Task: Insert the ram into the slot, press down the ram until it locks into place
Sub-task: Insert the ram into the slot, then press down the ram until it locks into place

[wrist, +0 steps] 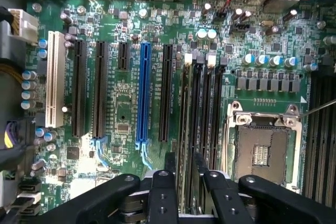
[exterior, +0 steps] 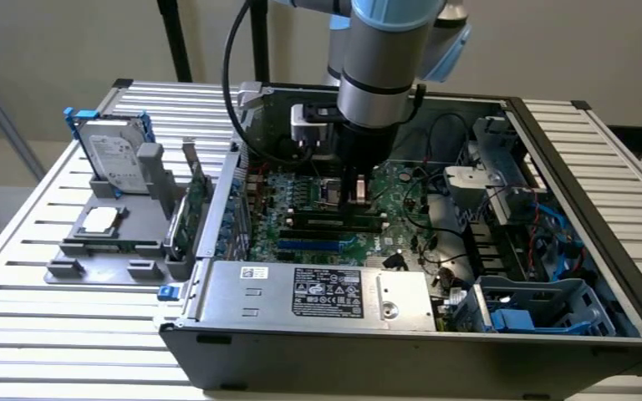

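Gripper [wrist: 185, 160] sits low over the board, at the black slots [wrist: 206, 114] beside the CPU socket [wrist: 262, 153]; I cannot tell whether it grips or has let go. Ram [wrist: 182, 124] appears to stand edge-up in the outermost slot, long axis parallel to the blue slot [wrist: 143, 93], one end at the white clip [wrist: 188, 60]. Risk: an off-centre press tilts it, leaving one end unlatched.

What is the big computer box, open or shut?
Open. The computer case has no cover on top, so the motherboard shows, and the gripper reaches inside.
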You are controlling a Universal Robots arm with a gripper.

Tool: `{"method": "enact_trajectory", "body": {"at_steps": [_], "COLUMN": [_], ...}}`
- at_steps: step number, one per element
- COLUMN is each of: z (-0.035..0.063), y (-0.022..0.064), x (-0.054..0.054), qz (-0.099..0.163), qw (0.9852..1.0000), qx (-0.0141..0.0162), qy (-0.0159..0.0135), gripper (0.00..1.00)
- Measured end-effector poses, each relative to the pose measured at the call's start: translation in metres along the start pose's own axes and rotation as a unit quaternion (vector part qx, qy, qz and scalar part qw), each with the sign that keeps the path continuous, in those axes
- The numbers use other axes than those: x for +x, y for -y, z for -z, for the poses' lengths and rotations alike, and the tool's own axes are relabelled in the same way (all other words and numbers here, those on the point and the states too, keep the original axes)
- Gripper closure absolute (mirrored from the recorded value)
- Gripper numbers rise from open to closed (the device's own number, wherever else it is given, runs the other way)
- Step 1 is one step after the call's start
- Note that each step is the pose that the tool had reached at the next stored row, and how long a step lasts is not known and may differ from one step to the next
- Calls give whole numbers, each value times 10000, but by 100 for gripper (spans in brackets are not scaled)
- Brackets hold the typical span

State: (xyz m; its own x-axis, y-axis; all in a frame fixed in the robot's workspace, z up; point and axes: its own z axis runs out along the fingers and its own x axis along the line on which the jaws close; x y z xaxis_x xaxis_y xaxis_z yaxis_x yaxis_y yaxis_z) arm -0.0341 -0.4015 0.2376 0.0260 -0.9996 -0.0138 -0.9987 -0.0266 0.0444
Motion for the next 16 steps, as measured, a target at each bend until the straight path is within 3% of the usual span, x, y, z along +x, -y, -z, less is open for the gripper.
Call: {"method": "enact_trajectory", "body": {"at_steps": [5,7,16], "z": [23,45,50], "y": [-61,-62,-62], "x": [-1,-2,-2], "qz": [-2,-2,-2], "qw": [10000,10000,10000], "qx": [0,0,-1], "qy": [0,0,0], "gripper": [75,87,89]}}
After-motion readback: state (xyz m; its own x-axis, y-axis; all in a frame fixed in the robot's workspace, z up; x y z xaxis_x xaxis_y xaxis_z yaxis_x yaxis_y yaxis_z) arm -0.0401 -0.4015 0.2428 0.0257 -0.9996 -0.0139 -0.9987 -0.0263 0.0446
